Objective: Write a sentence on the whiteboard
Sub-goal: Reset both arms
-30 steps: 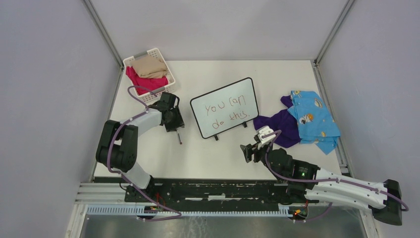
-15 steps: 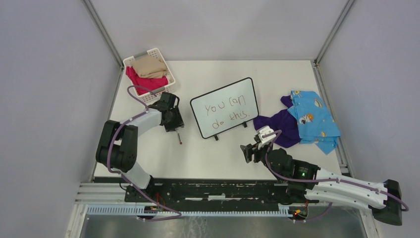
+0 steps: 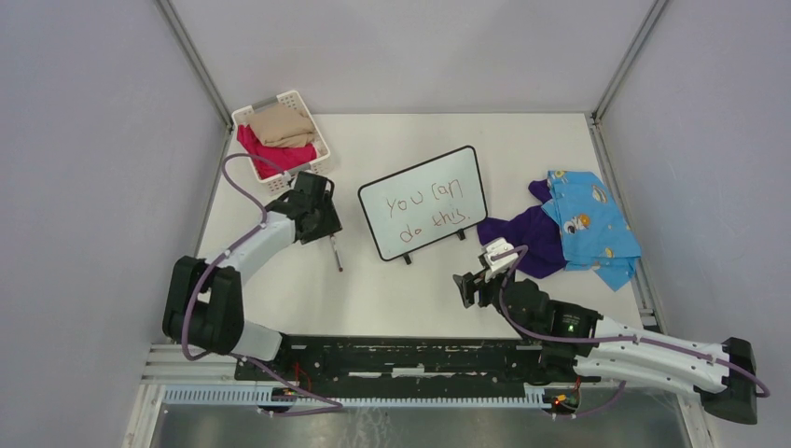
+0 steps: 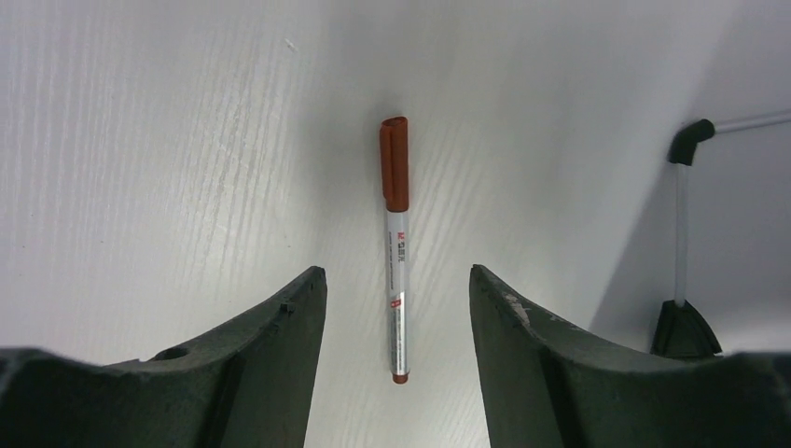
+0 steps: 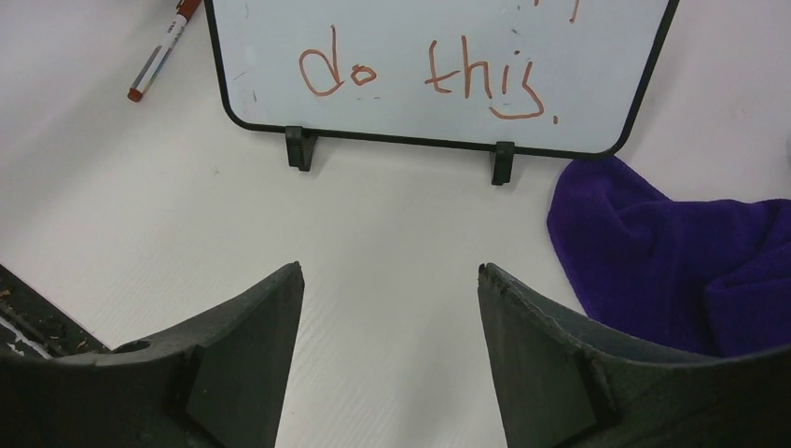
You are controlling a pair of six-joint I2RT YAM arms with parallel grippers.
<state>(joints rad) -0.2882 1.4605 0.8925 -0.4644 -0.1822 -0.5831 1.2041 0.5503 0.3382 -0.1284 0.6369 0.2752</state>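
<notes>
The whiteboard (image 3: 424, 201) stands on its two black feet mid-table and reads "you can do this." in red-brown ink. A capped red-brown marker (image 3: 336, 254) lies flat on the table to its left. My left gripper (image 3: 320, 227) is open and empty, just above the marker's back end; in the left wrist view the marker (image 4: 395, 252) lies between the spread fingers of the gripper (image 4: 396, 271), untouched. My right gripper (image 3: 466, 285) is open and empty in front of the board. The right wrist view shows the gripper (image 5: 390, 269), the board (image 5: 438, 65) and the marker (image 5: 163, 51).
A white slatted basket (image 3: 295, 96) with tan and pink cloths stands at the back left. A purple cloth (image 3: 522, 238) and a blue patterned cloth (image 3: 588, 224) lie right of the board. A board foot (image 4: 686, 327) shows at the right of the left wrist view.
My left arm has shifted: its elbow swung left and the gripper drew slightly back and away from the marker. The marker, board and right arm have not moved.
</notes>
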